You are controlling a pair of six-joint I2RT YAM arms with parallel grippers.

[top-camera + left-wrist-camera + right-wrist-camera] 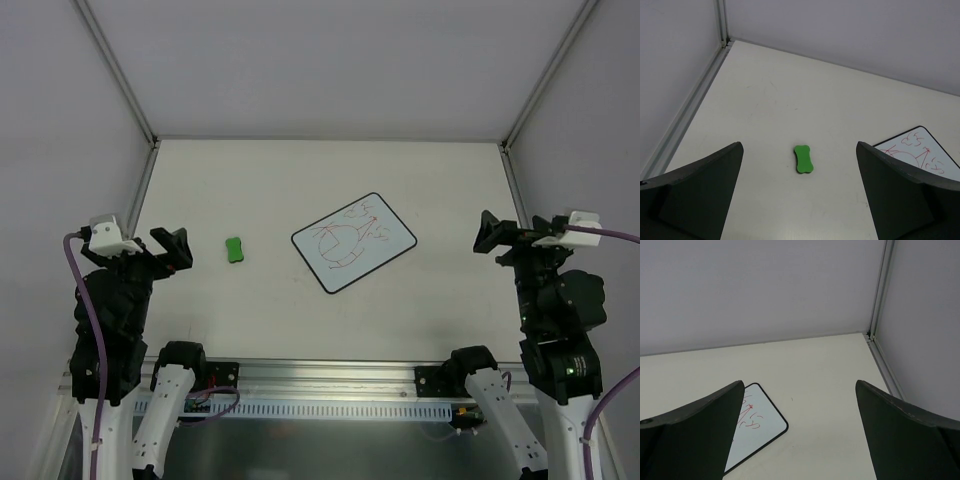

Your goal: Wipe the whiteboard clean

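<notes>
The whiteboard (354,241) lies flat and turned at an angle in the middle of the table, with red scribbles on it. Its corner also shows in the left wrist view (920,152) and in the right wrist view (755,427). A small green eraser block (234,249) lies left of the board, and it shows ahead of the jaws in the left wrist view (803,159). My left gripper (172,249) hangs open and empty left of the eraser. My right gripper (492,236) hangs open and empty right of the board.
The table (300,310) is off-white, boxed in by grey walls with metal rails along the left (140,200) and right (512,180) edges. A cable channel (320,405) runs between the arm bases at the near edge.
</notes>
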